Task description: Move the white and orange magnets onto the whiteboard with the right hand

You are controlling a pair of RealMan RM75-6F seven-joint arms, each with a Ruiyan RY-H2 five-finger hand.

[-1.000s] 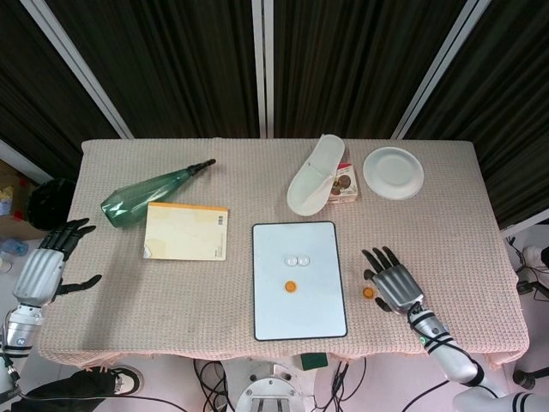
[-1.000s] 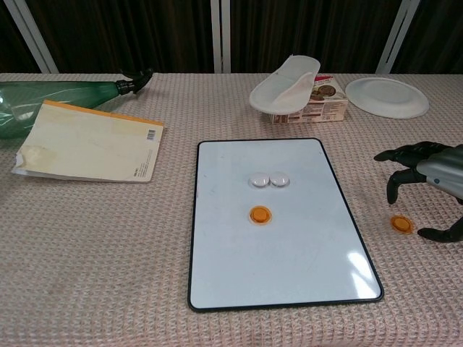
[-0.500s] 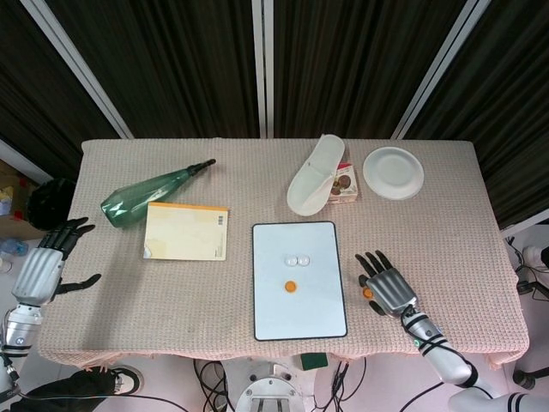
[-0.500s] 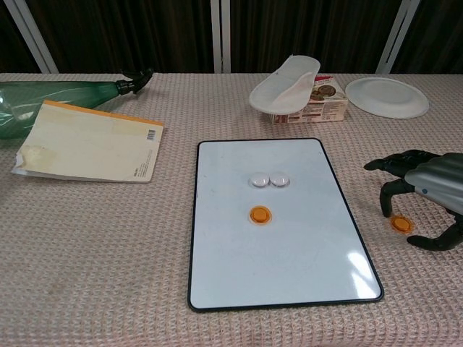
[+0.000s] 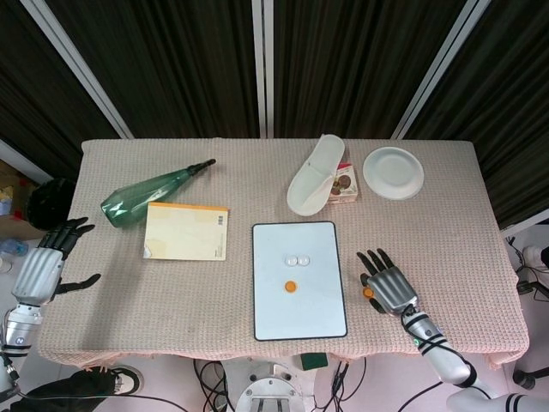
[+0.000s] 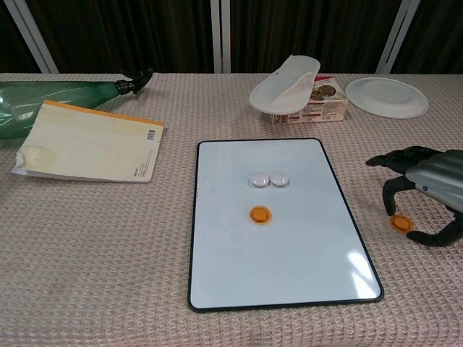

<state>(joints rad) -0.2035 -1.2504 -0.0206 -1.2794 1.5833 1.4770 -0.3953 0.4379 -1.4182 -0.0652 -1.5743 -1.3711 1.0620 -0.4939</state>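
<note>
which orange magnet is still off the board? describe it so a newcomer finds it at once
Start at the whiteboard in the middle of the table, then look just past its right edge. The loose orange magnet lies there on the woven cloth, under the right hand. Its orange twin sits on the board, below two white magnets.

The right robot hand is closing in over the loose orange magnet on the tabletop, having shifted toward the whiteboard from a second ago. Its fingertips are now curling down just beside the magnet, with the thumb on the magnet's other side.
</note>
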